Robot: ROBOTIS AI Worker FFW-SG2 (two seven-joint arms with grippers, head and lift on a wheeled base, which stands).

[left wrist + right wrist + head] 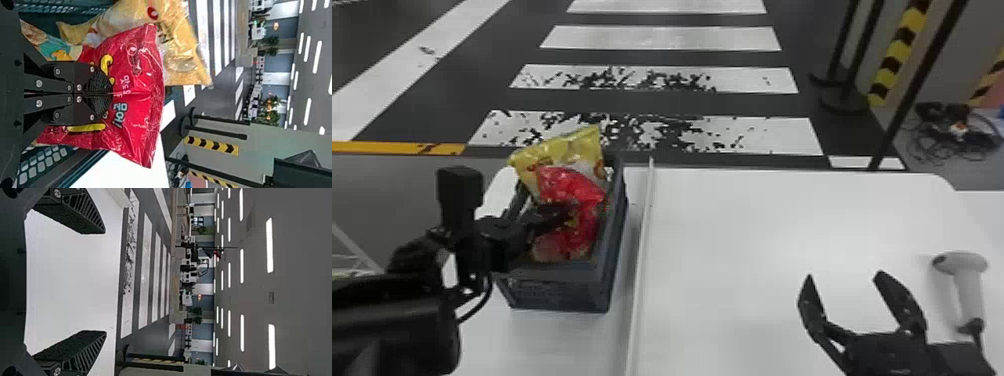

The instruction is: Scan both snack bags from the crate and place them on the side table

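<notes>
Red bag (pixel 135 102) is in the crate (pixel 557 295), clamped by the left claw (pixel 111 94): lift straight up, softly, so it won't drag the yellow bag (pixel 569 147). Well right of the crate, the right claw (pixel 844 276), fingers apart, should take the scanner (pixel 961 263).

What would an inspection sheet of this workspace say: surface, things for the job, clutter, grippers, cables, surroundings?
Surface: white table, a raised strip crossing it.
Job's things: red bag gripped at the crate; yellow bag sticking up from the crate; scanner lying at the table's right.
Clutter: tangled heap on the floor, off the table.
Grippers: left shut on the red bag; right open over the table.
Cables: cord from the scanner's handle; black cable looping below the left arm.
Surroundings: striped floor, dark stands, yellow-and-black post.
</notes>
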